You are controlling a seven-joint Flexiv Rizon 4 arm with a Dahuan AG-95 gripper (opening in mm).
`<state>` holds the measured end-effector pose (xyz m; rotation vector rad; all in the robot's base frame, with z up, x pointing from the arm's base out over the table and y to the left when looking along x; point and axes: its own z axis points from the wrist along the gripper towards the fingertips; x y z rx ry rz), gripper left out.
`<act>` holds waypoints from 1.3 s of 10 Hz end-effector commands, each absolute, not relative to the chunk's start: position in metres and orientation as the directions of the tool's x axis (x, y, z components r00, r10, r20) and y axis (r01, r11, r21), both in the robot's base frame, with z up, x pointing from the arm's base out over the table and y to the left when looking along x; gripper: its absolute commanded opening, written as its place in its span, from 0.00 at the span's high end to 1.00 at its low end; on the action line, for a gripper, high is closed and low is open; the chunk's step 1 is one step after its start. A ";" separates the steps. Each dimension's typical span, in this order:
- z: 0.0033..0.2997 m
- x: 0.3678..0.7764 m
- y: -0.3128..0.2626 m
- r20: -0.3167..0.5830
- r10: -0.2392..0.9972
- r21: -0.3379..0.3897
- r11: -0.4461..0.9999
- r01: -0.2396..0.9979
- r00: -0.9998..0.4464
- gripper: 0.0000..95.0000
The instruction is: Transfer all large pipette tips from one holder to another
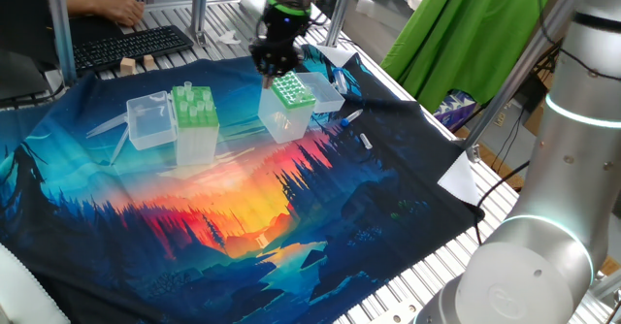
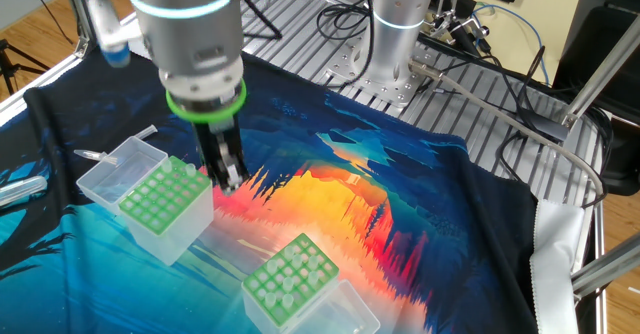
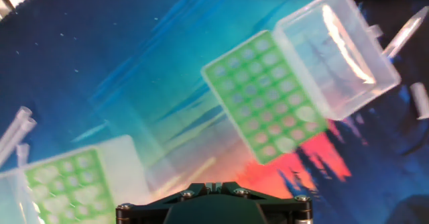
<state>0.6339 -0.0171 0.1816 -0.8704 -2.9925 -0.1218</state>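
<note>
Currently the pincer (image 1: 276, 64) hangs nose-down just above the dotted-grid holder (image 1: 289, 93), upper centre of one fixed view. In the other fixed view its tips sit beside that holder's right edge. Jaws pressed together; no tip visible between them. The hand view shows the pincer's closed fingers meeting at the bottom edge.

Location of work items: the large pipette tips (image 1: 192, 95) stand in the plain light-green holder (image 1: 196, 135), left of centre, well apart from the pincer. Its clear lid (image 1: 148, 120) lies open to the left. Both holders rest on the printed cloth (image 1: 243, 217) covering the worktop.

Orientation: tips upright, long axis vertical, wide collars upward and proud of the top plate, narrow ends down in the holes. A few clear slender pieces lie flat on the cloth left of the lid; too small to identify.

Handling judgement:
- Very light, thin-walled clear plastic; stiff along the length but likely to flex or crack under a hard squeeze.
- Smooth and tapered, so liable to slip downward through the jaws.
- Best hold: across the exposed collar just above the plate, jaws square to the axis, then lift straight up.
- The holder is light too and may lift with a tip that sticks.
</note>
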 end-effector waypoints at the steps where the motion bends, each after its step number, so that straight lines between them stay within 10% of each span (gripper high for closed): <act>1: 0.178 0.640 -0.008 0.035 0.546 0.066 0.835 0.547 -0.837 1.00; 13: 0.165 0.654 0.002 0.028 0.477 0.023 0.878 0.477 -0.879 1.00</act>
